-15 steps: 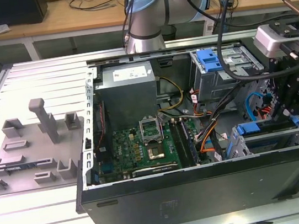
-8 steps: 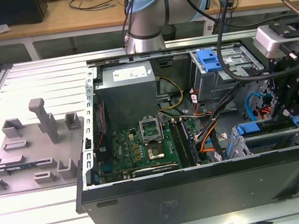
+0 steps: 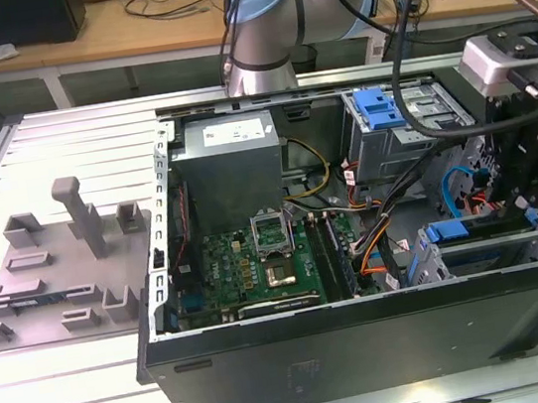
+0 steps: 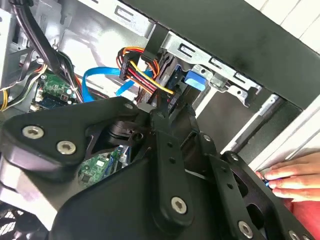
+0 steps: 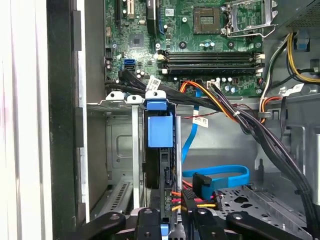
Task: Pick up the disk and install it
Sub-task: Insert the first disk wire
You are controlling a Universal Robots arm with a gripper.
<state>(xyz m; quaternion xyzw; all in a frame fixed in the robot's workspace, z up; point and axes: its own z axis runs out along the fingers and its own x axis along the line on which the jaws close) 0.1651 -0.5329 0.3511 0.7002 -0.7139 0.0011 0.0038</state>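
Down in the drive cage (image 5: 117, 150), at the corner of the open computer case (image 3: 370, 348) on the exterior view's right, we see the disk (image 5: 160, 131) standing on edge in its slot, its blue carrier tab facing us in the first wrist view. The gripper (image 4: 159, 114) sits right at the disk's near end; we cannot tell whether it clamps the disk or is clear of it.

We judge the cables the main hazard. The orange, red and yellow power bundle (image 5: 200, 201) and the flat blue data cable (image 5: 220, 175) lie just beside the gripper. Any sideways shift could snag them, pull a plug or drag them across the motherboard (image 5: 200, 30).

If the disk is slightly tilted in the cage, pressing on it could jam the carrier against the metal rails rather than seat it.

A person's hand (image 4: 292, 180) is beyond the case, away from the arm. We think an abrupt move could pinch it if it came closer.
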